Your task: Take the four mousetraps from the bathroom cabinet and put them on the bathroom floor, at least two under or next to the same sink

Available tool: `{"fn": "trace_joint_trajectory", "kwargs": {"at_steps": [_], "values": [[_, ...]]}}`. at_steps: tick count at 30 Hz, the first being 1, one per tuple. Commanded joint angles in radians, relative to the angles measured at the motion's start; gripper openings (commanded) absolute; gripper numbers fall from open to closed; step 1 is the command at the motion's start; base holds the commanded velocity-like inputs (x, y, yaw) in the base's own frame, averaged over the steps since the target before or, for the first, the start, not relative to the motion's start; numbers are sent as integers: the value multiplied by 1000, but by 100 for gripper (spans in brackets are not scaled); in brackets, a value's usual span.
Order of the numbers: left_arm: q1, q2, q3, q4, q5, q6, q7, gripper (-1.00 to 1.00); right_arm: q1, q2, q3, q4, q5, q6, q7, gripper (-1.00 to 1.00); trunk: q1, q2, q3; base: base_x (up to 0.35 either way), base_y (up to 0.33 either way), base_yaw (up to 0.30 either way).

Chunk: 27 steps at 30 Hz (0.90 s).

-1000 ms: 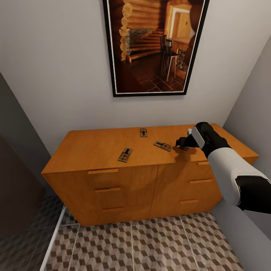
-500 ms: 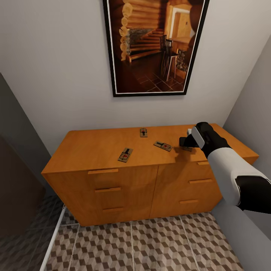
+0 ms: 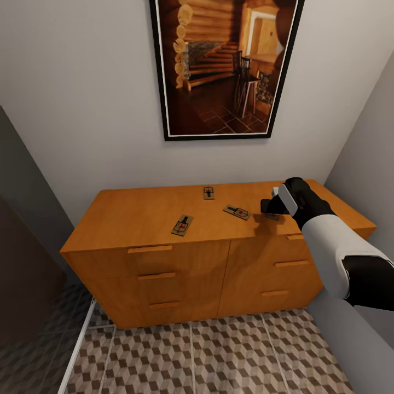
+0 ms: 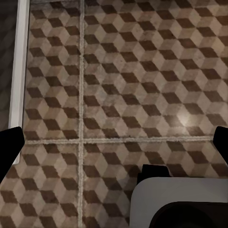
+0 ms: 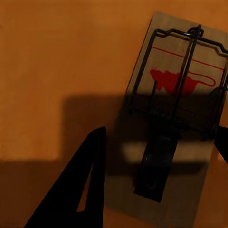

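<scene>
Head view: right gripper (image 3: 267,208) is hovering low over the cabinet (image 3: 164,219) top at its right end, above a mousetrap (image 3: 269,215) it is mostly hiding. Three more traps (image 3: 182,225) are lying to its left.

Left wrist view: left fingertips (image 4: 10,142) are sitting wide apart, holding nothing, over the tiled floor (image 4: 133,85).

Right wrist view: fingers (image 5: 76,190) are straddling the trap (image 5: 173,123), spread; contact probably not made, hard to tell.
</scene>
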Motion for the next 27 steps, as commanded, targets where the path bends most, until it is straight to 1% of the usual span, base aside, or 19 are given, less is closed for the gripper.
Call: {"fn": "trace_joint_trajectory", "kwargs": {"at_steps": [1,7,8,9,19,27], "values": [[-2,1,9,4,2,-5,-10,100,0,-1,4,69,-19,3,-11,-100,0,0,-1,0,0,0],[-2,1,9,4,1,-5,-10,100,0,-1,4,69,-19,3,-11,-100,0,0,-1,0,0,0],[-2,1,9,4,1,-5,-10,100,0,-4,-1,39,-20,2,-11,-100,0,0,-1,0,0,0],[-2,1,9,4,1,-5,-10,100,0,-4,-1,32,-20,2,-11,-100,0,0,-1,0,0,0],[-2,1,9,4,1,-5,-10,100,0,-5,-1,5,-21,3,-12,-100,0,0,-1,0,0,0],[-2,1,9,4,1,-5,-10,100,0,-7,0,3,-21,3,-13,-100,0,0,9,0,0,0]]}}
